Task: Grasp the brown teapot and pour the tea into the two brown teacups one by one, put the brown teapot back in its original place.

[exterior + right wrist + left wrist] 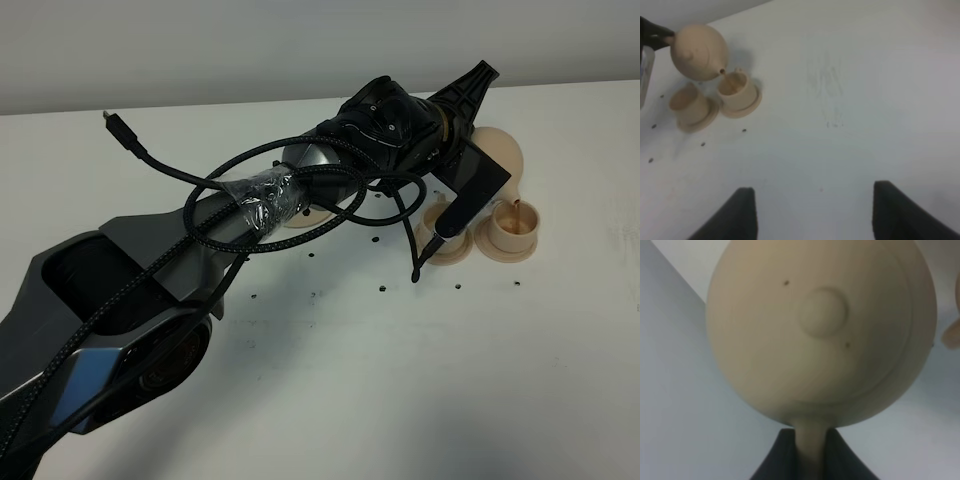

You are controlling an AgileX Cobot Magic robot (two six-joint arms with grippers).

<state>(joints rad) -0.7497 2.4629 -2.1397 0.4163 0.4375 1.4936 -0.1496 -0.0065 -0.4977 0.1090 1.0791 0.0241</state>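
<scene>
You are looking down from high over the tabletop (420, 380), while your left wrist camera is sitting very near the brown teapot (765, 340) and your right wrist camera is facing that same teapot from well apart.

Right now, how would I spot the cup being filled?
On the white table, follow the dark robot arm to the round pale tan ceramic teapot it tilts. Two small tan cups stand below on saucers; yours is the one under the spout, showing brown liquid.

The grey left arm (250, 215) reaches diagonally forward. Its dark pincer (812, 455) clamps the handle of the round tan ceramic teapot (820, 325). The black right pincer (810, 212) hangs with jaws spread wide.
</scene>
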